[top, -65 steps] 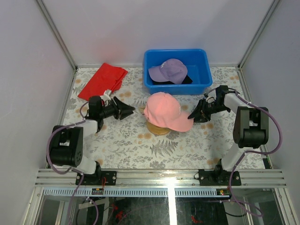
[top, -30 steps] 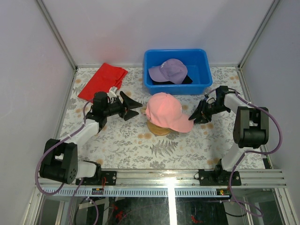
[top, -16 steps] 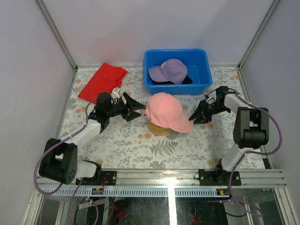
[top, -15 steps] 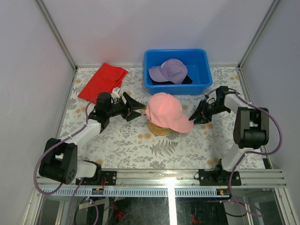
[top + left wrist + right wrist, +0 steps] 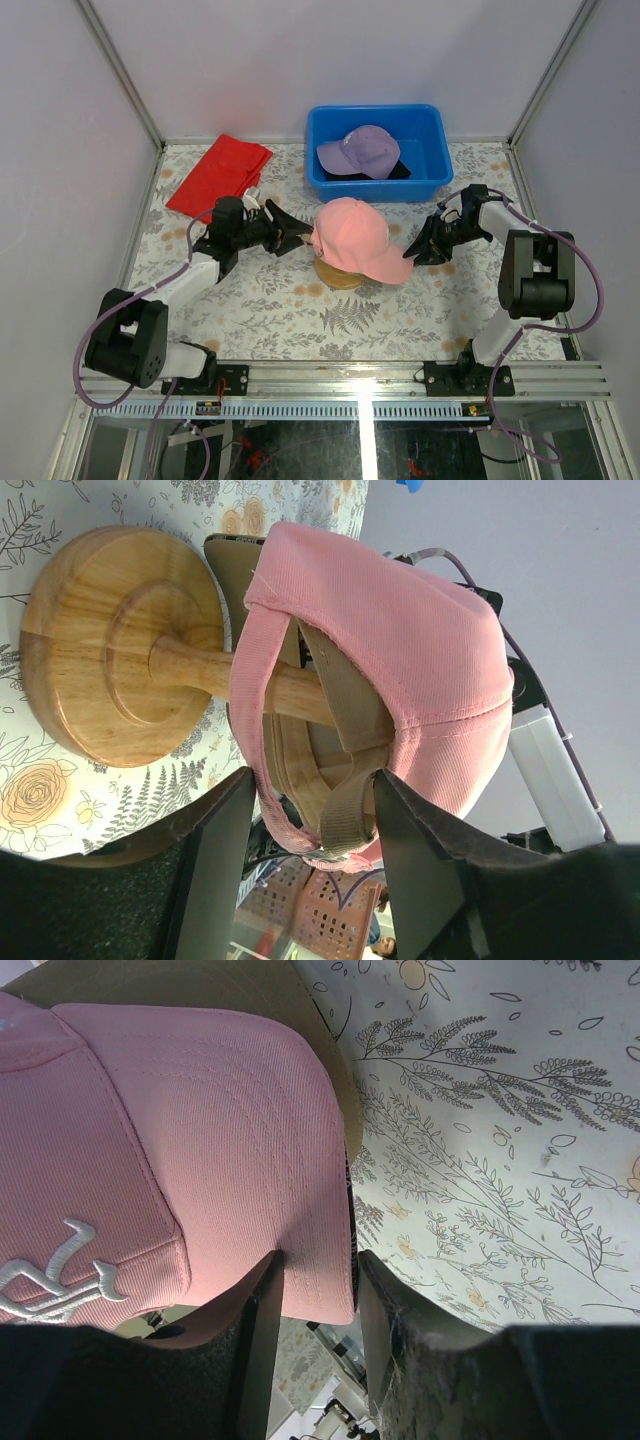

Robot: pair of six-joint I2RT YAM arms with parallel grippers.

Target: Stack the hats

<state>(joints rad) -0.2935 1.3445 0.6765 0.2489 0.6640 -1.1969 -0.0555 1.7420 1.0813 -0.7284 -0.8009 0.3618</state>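
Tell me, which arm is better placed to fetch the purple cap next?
Probably left: the left gripper stands open behind the pink cap, free to leave; the right gripper clamps its brim.

Pink cap (image 5: 352,235) upright on wooden stand (image 5: 338,275) mid-worktop, brim pointing right and slightly toward the near edge, white embroidered logo on the front. Tan cap (image 5: 350,705) nested directly under it on the same stand; only its brim edge, inner band and back strap show. Purple cap (image 5: 358,151) in blue bin (image 5: 425,140) at the back, crown up, brim toward bin's left. Black cap (image 5: 398,171) under the purple one, mostly hidden, an edge showing at right.
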